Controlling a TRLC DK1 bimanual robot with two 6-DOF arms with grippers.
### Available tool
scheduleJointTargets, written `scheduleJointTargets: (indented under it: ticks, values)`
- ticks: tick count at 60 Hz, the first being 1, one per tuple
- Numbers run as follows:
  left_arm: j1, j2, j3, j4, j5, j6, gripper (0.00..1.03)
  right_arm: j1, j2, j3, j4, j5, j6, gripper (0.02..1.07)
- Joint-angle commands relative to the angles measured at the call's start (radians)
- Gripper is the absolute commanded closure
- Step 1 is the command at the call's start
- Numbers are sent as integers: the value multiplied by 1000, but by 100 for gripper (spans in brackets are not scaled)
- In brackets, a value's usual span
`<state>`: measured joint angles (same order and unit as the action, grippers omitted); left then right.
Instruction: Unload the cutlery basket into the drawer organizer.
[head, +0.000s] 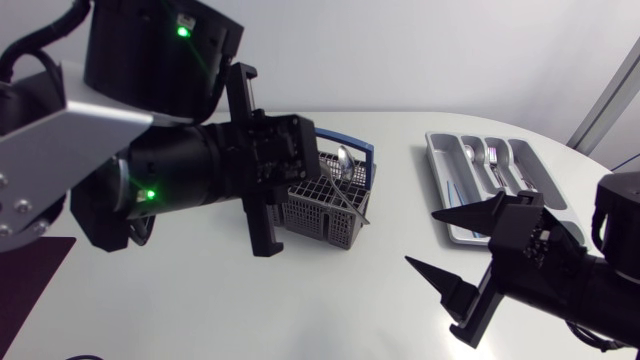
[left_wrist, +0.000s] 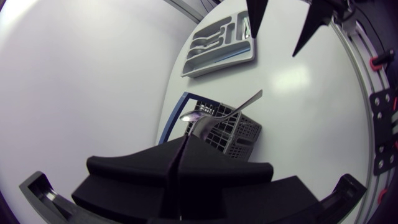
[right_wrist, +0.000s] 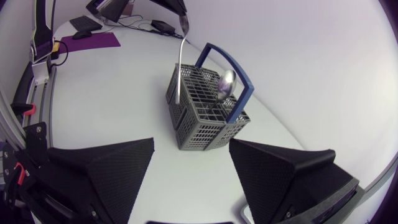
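Observation:
A grey cutlery basket (head: 318, 215) (right_wrist: 199, 121) with a blue handle (right_wrist: 239, 71) stands mid-table. A spoon (right_wrist: 225, 84) (left_wrist: 193, 117) sits in it bowl up. My left gripper (left_wrist: 183, 142) hangs over the basket, shut on the head end of a utensil (right_wrist: 180, 62) whose lower end hangs free outside the basket; which utensil it is stays hidden. My right gripper (head: 425, 240) (right_wrist: 191, 146) is open and holds nothing, well to the right of the basket. The grey drawer organizer (head: 437, 160) (left_wrist: 249, 57) lies at the far right.
Several spoons or forks (head: 492, 160) lie in the organizer's compartments. My left arm (head: 190, 170) covers the basket's left side from above. Bare white table lies between the basket and the right gripper.

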<state>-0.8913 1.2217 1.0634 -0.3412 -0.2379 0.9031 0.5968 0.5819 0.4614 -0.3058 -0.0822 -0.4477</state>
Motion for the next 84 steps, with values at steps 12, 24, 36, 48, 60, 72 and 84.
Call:
scheduleJointTargets:
  ticks: [12, 24, 36, 48, 60, 72, 84]
  values:
    - [-21, 144, 190, -159, 26, -339, 95, 190, -45, -46, 82, 180, 1, 21]
    - [-17, 228, 294, -249, 120, -467, 96, 251, 12, -50, 180, 251, -19, 30]
    - [-23, 289, 376, -326, 198, -579, 97, 285, 101, -56, 298, 337, -75, 37]
    - [-23, 326, 438, -386, 230, -655, 97, 294, 168, -75, 402, 401, -143, 48]
    - [-28, 352, 464, -427, 230, -656, 99, 293, 187, -86, 458, 447, -209, 63]
    - [-31, 368, 481, -463, 230, -676, 99, 294, 223, -90, 494, 464, -233, 71]
    - [-28, 383, 506, -481, 230, -678, 99, 313, 236, -96, 508, 490, -252, 80]
